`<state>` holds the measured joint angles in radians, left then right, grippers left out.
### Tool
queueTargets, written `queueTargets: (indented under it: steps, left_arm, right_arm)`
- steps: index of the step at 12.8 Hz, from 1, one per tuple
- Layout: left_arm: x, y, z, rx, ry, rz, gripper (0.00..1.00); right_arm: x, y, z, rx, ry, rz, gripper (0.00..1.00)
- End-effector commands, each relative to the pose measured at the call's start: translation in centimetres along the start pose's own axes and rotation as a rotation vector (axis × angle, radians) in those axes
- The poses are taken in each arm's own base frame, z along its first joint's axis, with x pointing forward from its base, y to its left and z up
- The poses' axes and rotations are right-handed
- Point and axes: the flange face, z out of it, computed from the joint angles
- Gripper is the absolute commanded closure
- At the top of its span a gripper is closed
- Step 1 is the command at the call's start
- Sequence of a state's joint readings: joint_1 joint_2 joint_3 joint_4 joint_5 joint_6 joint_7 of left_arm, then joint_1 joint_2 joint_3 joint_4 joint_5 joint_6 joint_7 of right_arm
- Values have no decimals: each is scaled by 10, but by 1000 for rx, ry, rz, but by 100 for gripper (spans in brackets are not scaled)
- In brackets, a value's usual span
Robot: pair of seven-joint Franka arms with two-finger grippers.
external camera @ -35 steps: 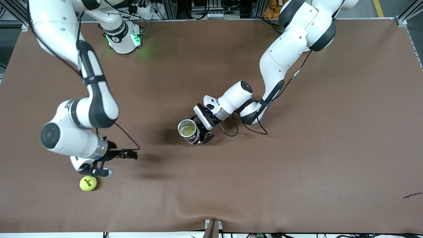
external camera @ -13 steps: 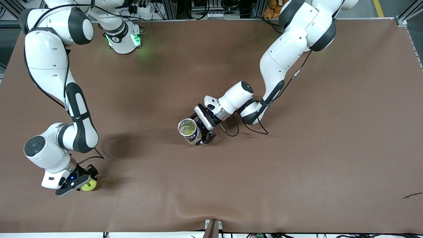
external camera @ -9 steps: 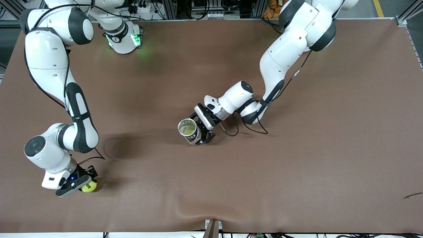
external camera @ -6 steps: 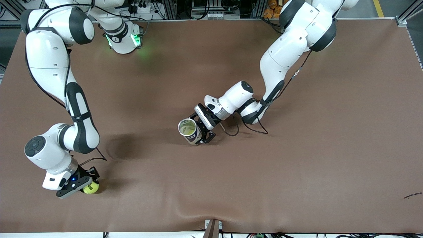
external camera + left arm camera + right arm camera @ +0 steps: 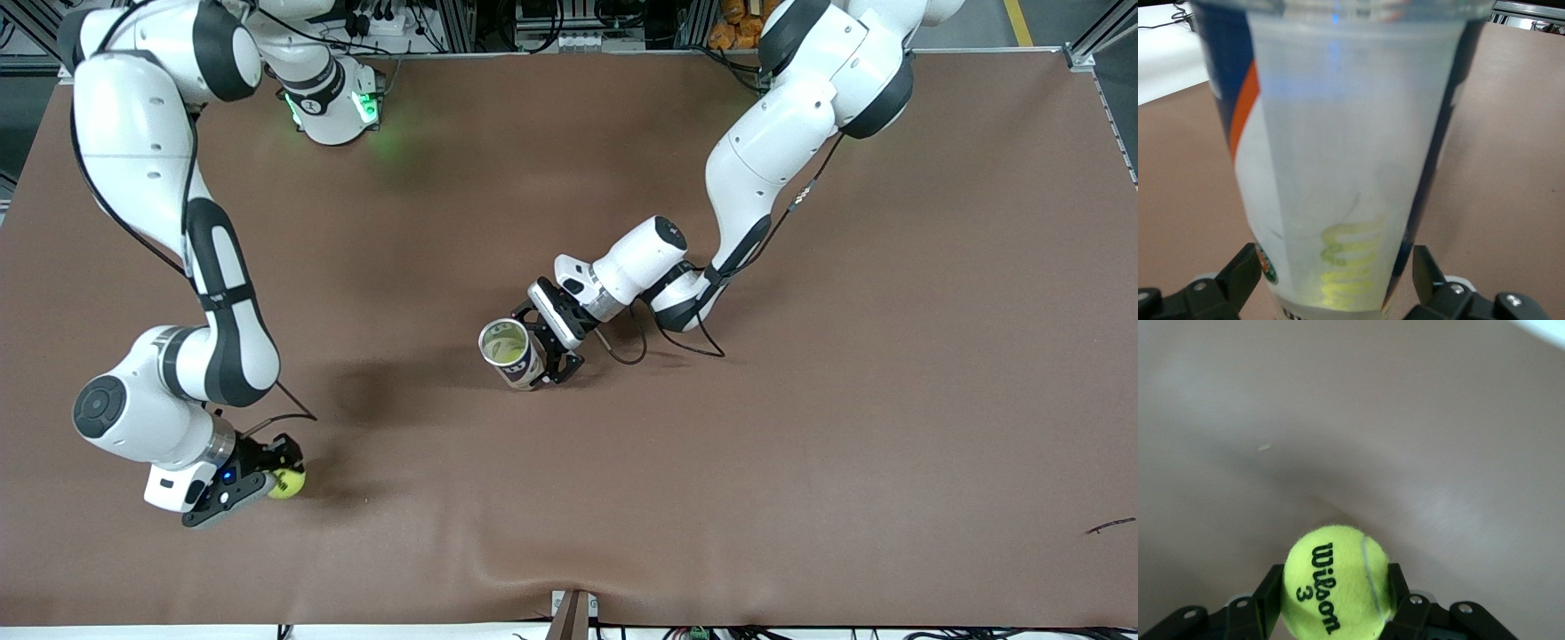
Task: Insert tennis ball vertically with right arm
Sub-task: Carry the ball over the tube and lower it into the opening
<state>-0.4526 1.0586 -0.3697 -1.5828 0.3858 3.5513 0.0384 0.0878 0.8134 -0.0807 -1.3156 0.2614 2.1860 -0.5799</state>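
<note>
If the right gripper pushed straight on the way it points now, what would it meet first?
Probably bare table. The right gripper is shut on the tennis ball, and its wrist view shows only brown surface ahead. The can held by the left gripper seems off that line, though depth is unclear.

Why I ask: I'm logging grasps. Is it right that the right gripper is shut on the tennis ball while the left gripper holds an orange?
Not quite. In the left wrist view, the left gripper holds a tennis ball can, not an orange. The right gripper is indeed shut on the tennis ball.
</note>
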Motion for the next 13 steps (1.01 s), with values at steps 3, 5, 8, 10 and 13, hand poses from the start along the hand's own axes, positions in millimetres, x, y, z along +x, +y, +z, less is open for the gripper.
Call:
queueTargets:
  steps: [3, 5, 8, 10, 13]
  left_arm:
    - [-1, 8, -12, -14, -17, -7, 0]
    - [-1, 6, -16, -13, -21, -6, 0]
    - [2, 7, -19, -16, -19, -10, 0]
    - [4, 7, -19, -15, -16, -9, 0]
    - [3, 6, -20, -14, -18, -10, 0]
  right_arm:
    - [6, -108, -80, 136, -198, 197, 50]
    - [10, -158, -111, 138, -247, 273, 50]
    - [22, -250, -137, 142, -277, 465, 50]
    - [26, -321, -141, 120, -307, 601, 51]
    - [32, -366, -137, 102, -272, 725, 51]
